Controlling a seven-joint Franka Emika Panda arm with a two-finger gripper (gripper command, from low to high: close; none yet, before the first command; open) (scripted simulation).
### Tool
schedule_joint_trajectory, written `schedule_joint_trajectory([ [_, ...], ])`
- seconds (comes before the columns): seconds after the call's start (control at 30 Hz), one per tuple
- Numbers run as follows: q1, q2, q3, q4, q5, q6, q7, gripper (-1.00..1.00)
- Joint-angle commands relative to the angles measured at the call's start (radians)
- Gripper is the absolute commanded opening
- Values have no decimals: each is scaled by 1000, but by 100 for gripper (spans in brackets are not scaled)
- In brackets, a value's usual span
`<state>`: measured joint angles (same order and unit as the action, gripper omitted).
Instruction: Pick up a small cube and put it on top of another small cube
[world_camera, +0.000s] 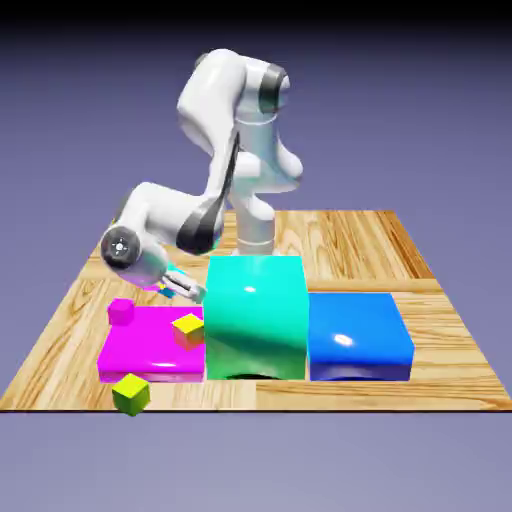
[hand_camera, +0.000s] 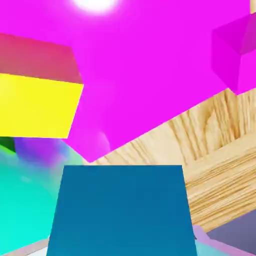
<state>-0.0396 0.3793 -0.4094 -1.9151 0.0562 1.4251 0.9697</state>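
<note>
The pincer (world_camera: 183, 288) is clenched on the small cube (hand_camera: 120, 210), which fills the lower middle of the hand view as a dull blue face between the finger positions and hides the fingertips themselves. In the exterior view the pincer hangs low at the end of the white arm (world_camera: 165, 222), just above the far edge of the flat magenta block (world_camera: 150, 348) and close beside the tall teal block (world_camera: 255, 315) on the exterior view's left; the held cube is too small and too hidden by the fingers to make out there. A yellow small cube (world_camera: 188, 329) sits on top of the magenta block near its edge toward the teal block, and in the hand view it appears large at the left with a reddish upper face. A small magenta cube (world_camera: 121, 311) rests at the far corner of the magenta block, on the exterior view's left. A lime-green small cube (world_camera: 131, 393) lies at the near edge of the wooden worktop (world_camera: 350, 240), just in front of the magenta block. A low blue block (world_camera: 358, 338) stands touching the teal block on the exterior view's right.
</note>
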Motion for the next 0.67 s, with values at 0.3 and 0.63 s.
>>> schedule_joint_trajectory([
  [0.3, -40, -1, -163, -112, 433, 97, 87, -100],
  [0.63, -19, 13, -136, -199, 551, 215, 77, 100],
])
